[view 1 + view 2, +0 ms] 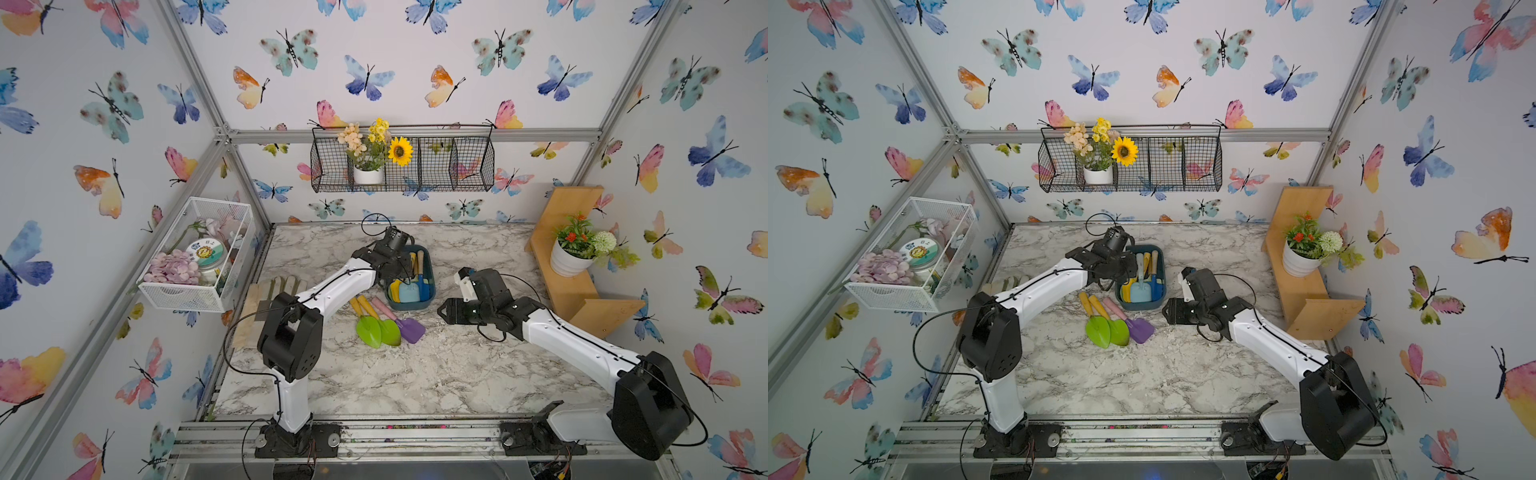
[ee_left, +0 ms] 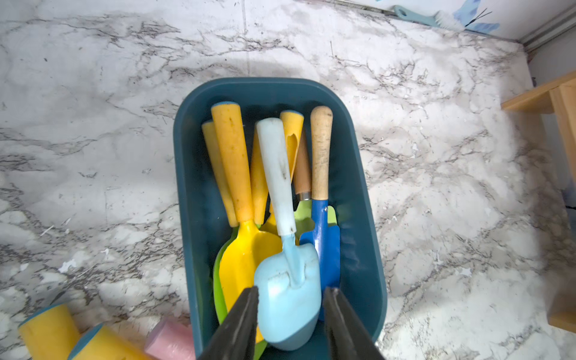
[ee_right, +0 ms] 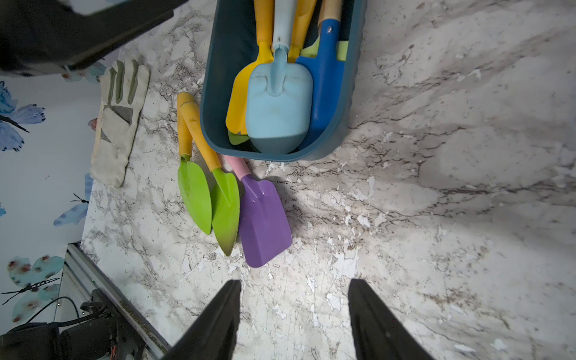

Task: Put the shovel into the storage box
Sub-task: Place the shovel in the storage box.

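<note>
Right wrist view: the right hand (image 3: pixel 294 282) hangs over bare worktop (image 3: pixel 436 249), about half open and empty. Just beyond it, two green shovels (image 3: pixel 194 199) and a purple shovel (image 3: pixel 263 224) lie side by side, handles pointing toward the box (image 3: pixel 215 93). A glove (image 3: pixel 120 121) lies apart from them. Inside the box, the pale blue shovel (image 2: pixel 286 311) rests on top of yellow, green and dark blue ones. The left hand (image 2: pixel 291 290) hovers over its blade, fingers (image 2: pixel 243 324) a little apart on either side, not closed on it.
</note>
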